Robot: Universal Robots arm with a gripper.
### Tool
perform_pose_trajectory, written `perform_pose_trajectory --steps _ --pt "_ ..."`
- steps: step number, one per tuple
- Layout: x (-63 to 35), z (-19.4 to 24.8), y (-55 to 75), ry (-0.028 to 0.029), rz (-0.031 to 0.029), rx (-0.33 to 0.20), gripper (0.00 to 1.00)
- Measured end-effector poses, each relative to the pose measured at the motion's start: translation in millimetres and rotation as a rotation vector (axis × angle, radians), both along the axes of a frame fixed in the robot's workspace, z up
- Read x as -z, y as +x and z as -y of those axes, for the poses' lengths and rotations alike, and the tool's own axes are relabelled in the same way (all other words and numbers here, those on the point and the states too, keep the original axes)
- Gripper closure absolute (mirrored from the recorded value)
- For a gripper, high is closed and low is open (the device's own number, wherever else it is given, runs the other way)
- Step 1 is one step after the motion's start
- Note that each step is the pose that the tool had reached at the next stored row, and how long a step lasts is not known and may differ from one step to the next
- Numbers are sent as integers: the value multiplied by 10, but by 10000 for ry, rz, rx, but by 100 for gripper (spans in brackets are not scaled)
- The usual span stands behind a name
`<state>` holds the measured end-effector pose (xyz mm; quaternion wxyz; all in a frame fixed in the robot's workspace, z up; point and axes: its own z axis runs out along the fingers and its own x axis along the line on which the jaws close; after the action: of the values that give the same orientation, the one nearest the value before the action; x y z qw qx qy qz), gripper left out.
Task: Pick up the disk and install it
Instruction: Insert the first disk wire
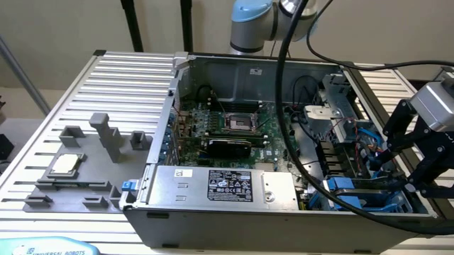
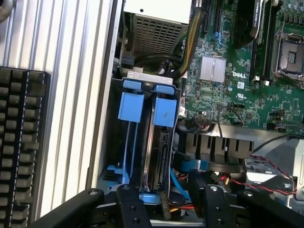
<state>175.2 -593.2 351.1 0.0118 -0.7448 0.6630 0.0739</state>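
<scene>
Computer case (image 1: 212, 61) on table (image 1: 120, 79). Inside: motherboard (image 1: 234, 125) mid-floor, power supply (image 1: 212, 186) along near wall, drive bay (image 1: 369, 201) in corner at the exterior view's right, disk (image 2: 159, 152) on edge within. Gripper (image 1: 399, 171) above bay. Tray (image 1: 71, 194) with chip (image 1: 64, 164) beside case, at the exterior view's left.

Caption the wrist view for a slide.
Open fingers over the silver-grey, blue-framed metal disk standing in the case's drive bay.

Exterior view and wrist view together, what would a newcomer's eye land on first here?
The open computer case dominates the slatted table, its green motherboard bare in the middle and a silver power supply along the near wall. At the exterior view's right the black gripper hangs, jaws open, over the drive bay, where the wrist view shows the disk standing in its bright blue carrier.
</scene>
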Motion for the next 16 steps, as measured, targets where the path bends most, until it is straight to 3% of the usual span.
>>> perform_pose_trajectory --steps 3,6,11,13,16 --pt "1 2 23 99 27 -122 49" --pt "10 8 35 164 74 -196 49" --pt "33 24 45 226 186 -361 51" --pt "40 32 46 245 227 -425 64" --pt "51 42 49 280 290 -531 64"
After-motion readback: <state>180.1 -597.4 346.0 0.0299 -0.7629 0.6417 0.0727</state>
